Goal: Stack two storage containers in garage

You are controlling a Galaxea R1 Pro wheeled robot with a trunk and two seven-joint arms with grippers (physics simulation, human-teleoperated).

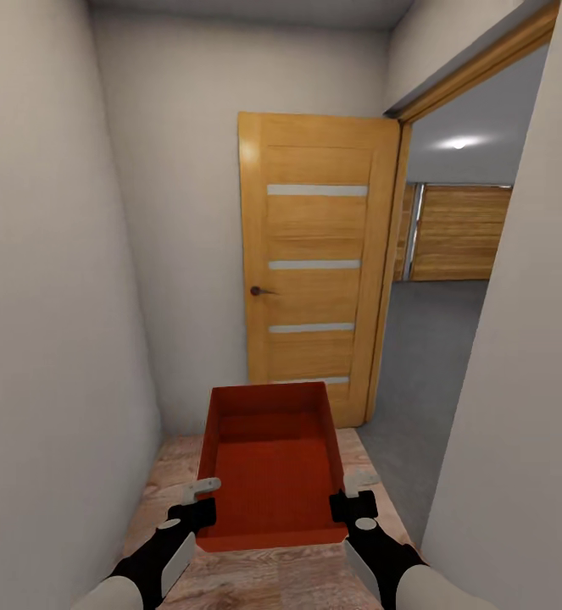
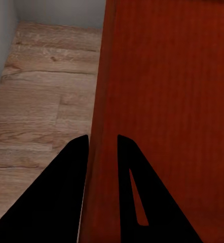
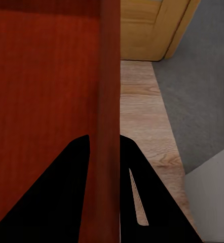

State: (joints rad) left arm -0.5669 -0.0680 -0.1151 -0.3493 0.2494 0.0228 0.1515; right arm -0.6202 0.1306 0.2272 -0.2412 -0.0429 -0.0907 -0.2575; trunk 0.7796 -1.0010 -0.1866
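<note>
Walls [image 1: 52,254] of pale grey close a narrow hall; an open wooden door [image 1: 314,263] leads right onto dark grey floor [image 1: 425,356]. Over the wood planks [image 1: 170,474] an orange-red storage container [image 1: 272,474] is carried ahead. The left gripper [image 1: 197,501] fingers pinch its left wall, the right gripper [image 1: 354,495] fingers its right wall.

A home's narrow hallway: plain pale walls [image 1: 52,296] close on both sides, light wood-plank flooring [image 1: 272,576], and an open honey-coloured wooden door with 4 frosted strips [image 1: 317,263]. Far right, grey concrete floor [image 1: 429,356] reaches a slatted wooden garage door [image 1: 459,233].
</note>
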